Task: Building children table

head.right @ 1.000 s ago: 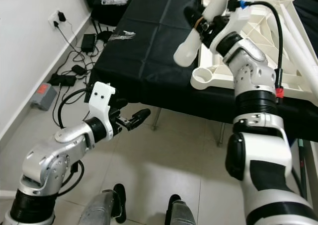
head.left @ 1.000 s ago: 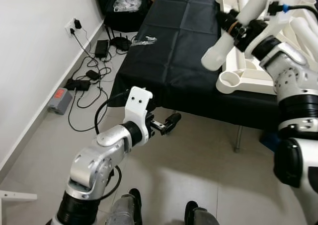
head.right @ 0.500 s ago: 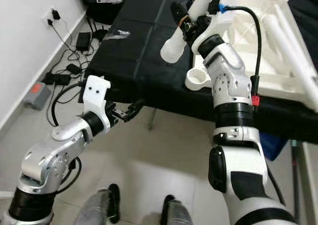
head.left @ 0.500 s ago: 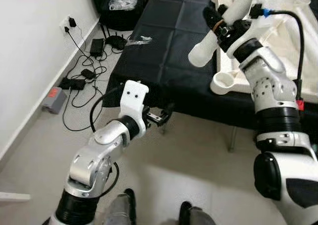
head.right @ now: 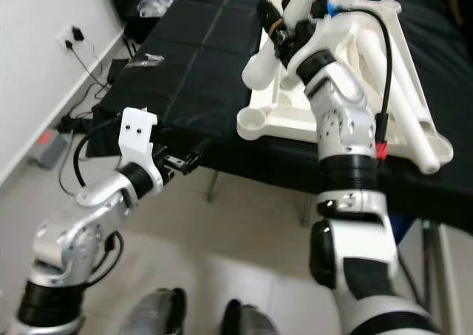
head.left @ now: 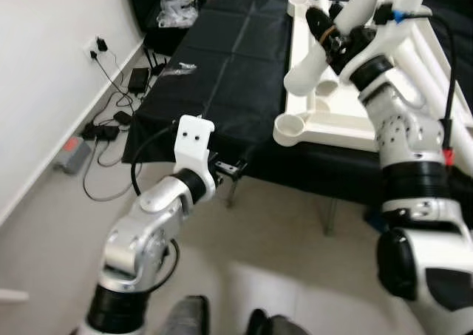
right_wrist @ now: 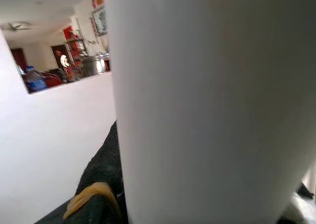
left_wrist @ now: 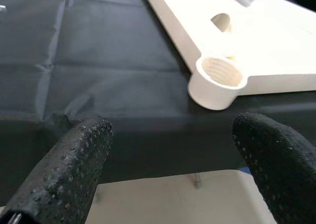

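A white plastic table top [head.left: 336, 132] lies upside down on a table under a black cloth [head.left: 214, 76]. One round threaded corner socket [head.left: 290, 130] sits at the near edge and also appears in the left wrist view as the socket [left_wrist: 219, 71]. My right gripper [head.left: 334, 35] is shut on a white table leg [head.left: 307, 67], held slanted above the top's near-left part. The leg [right_wrist: 207, 105] stands close before the right wrist camera. My left gripper [head.left: 233, 166] is open, low at the table's front edge, with its fingers [left_wrist: 69, 169] apart and nothing between them.
Cables and power adapters [head.left: 111, 120] lie on the floor along the left wall, beside a grey box [head.left: 70, 155]. A plastic bag [head.left: 177, 9] sits at the far left end. A metal table leg [head.left: 329, 217] stands below the front edge. My feet [head.left: 192, 316] are on pale tiles.
The whole view has shifted as I come nearer the table. My left gripper has come closer to the table's front edge. The right gripper still holds the leg over the white top.
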Controlling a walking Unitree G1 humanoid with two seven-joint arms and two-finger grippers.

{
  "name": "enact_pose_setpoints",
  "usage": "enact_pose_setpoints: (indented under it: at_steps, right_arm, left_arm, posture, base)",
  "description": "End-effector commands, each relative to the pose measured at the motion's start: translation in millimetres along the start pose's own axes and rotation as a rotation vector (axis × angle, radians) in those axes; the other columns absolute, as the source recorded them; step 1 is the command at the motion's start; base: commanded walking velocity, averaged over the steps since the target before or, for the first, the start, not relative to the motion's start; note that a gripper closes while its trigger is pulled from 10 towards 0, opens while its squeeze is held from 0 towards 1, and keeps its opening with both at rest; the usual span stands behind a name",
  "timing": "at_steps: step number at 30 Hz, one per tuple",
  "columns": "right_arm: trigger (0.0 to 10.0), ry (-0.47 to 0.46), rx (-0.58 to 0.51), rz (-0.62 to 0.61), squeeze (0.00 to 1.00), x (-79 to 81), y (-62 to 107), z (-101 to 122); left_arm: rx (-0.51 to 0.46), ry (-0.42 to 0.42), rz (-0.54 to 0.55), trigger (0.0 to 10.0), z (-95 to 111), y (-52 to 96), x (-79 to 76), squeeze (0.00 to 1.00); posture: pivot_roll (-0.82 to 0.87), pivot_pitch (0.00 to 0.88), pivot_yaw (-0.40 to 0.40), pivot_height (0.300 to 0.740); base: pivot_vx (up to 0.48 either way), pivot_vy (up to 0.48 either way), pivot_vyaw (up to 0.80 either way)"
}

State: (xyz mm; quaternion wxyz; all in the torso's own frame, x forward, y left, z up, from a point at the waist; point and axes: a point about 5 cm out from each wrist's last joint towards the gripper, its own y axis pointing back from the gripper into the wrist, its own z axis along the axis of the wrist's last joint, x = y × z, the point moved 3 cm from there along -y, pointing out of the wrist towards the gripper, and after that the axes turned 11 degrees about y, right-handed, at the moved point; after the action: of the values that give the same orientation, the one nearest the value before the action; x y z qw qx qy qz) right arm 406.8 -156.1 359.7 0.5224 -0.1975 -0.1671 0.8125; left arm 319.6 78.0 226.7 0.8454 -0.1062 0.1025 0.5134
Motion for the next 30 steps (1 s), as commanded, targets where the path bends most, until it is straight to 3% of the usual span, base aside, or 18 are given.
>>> enact_pose_setpoints:
  at_steps: [1, 5, 11, 17, 23, 26, 30]
  right_arm:
    - [10.0, 0.028, -0.029, -0.02, 0.0, -5.6, -0.8, 8.1]
    - [10.0, 0.031, -0.041, -0.03, 0.0, -6.3, -2.3, 11.0]
    - [10.0, 0.074, -0.043, 0.036, 0.0, 8.3, -9.2, 12.6]
    - [10.0, 0.038, -0.022, 0.206, 0.0, 28.8, -25.0, 4.8]
    - [10.0, 0.039, 0.003, 0.259, 0.0, 27.0, -29.0, 3.8]
    - [10.0, 0.025, 0.053, 0.414, 0.0, 29.7, -22.3, -3.0]
    - [10.0, 0.018, 0.091, 0.465, 0.0, 27.1, -17.9, -7.8]
  left_arm:
    - [0.005, -0.003, 0.011, 10.0, -4.1, 1.4, 1.7, 0.0]
    - [0.002, -0.011, 0.014, 10.0, -4.2, 1.7, 2.0, 0.0]
    - [-0.015, -0.008, 0.003, 10.0, -0.4, 1.1, -3.4, 0.0]
    - [0.0, -0.024, -0.031, 10.0, -5.3, 3.1, -12.5, 0.0]
    - [0.017, -0.037, -0.064, 10.0, -9.8, 8.6, -20.7, 0.0]
    - [0.037, -0.026, -0.081, 10.0, -15.3, 14.3, -26.1, 0.0]
    - [0.043, -0.028, -0.087, 10.0, -16.7, 16.1, -28.3, 0.0]
  posture:
    - [0.15, 0.245, -0.011, 0.74]
    - [0.15, 0.245, -0.011, 0.74]
    - [0.14, 0.247, -0.017, 0.74]
    - [0.14, 0.257, -0.021, 0.74]
    - [0.16, 0.273, -0.027, 0.74]
    - [0.16, 0.289, -0.03, 0.74]
    - [0.16, 0.298, -0.029, 0.74]
  base:
    - [0.0, 0.0, 0.0]
    - [0.0, 0.0, 0.0]
    - [0.0, 0.0, 0.0]
    - [0.0, 0.0, 0.0]
    - [0.0, 0.0, 0.0]
    - [0.0, 0.0, 0.0]
    - [0.0, 0.0, 0.0]
